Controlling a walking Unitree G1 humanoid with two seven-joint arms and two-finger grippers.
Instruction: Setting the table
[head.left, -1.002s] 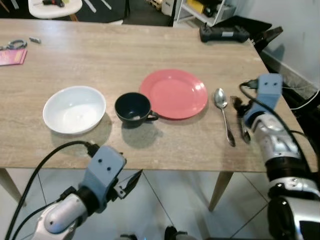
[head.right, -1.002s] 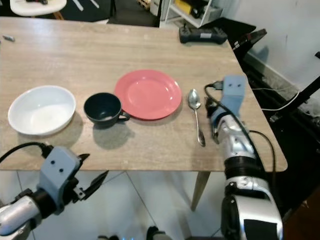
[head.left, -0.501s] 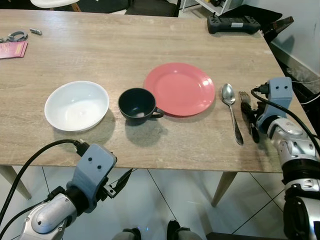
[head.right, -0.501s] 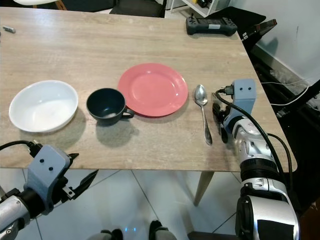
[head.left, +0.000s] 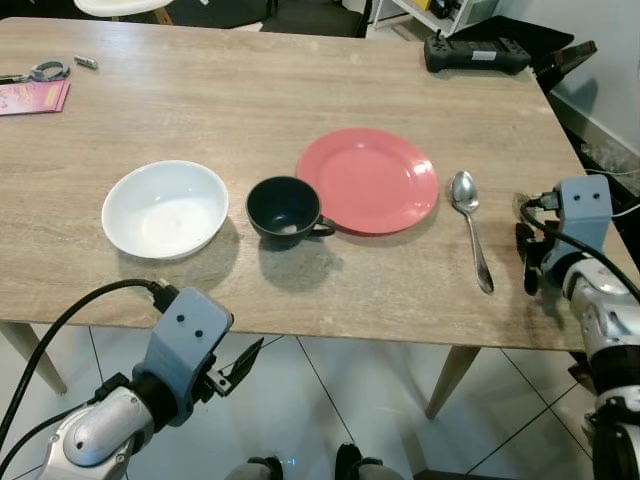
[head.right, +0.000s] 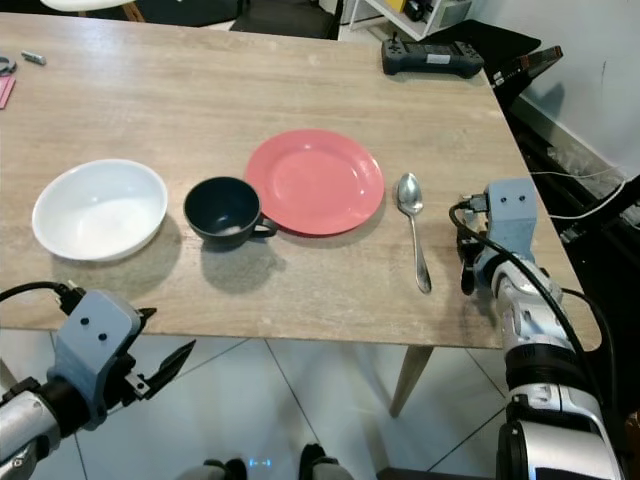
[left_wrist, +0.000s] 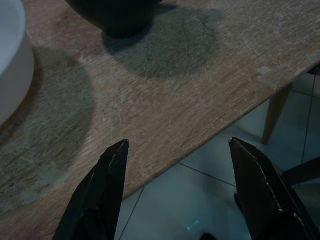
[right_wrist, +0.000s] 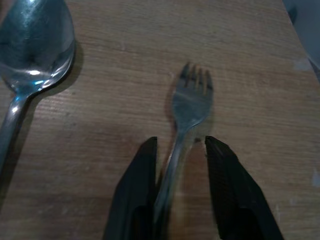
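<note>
The right hand (right_wrist: 175, 165) straddles the neck of a small silver metal fork (right_wrist: 192, 97) lying flat on the pale wooden counter (head.left: 250, 100) near its right edge, fingers narrow around the handle, contact uncertain. Just beside it lies a shiny steel spoon (head.left: 470, 225), next to the round red plate (head.left: 368, 180). Lifting carelessly could drag the fork askew or off the edge. The left hand (left_wrist: 175, 190) hangs wide open just off the front edge of the counter.

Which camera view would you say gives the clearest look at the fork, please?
The right wrist view: the fork lies on the table beside the spoon, tines clear, its handle between the right gripper's fingers. In both eye views that gripper hides it; the left wrist view faces the cup.
</note>
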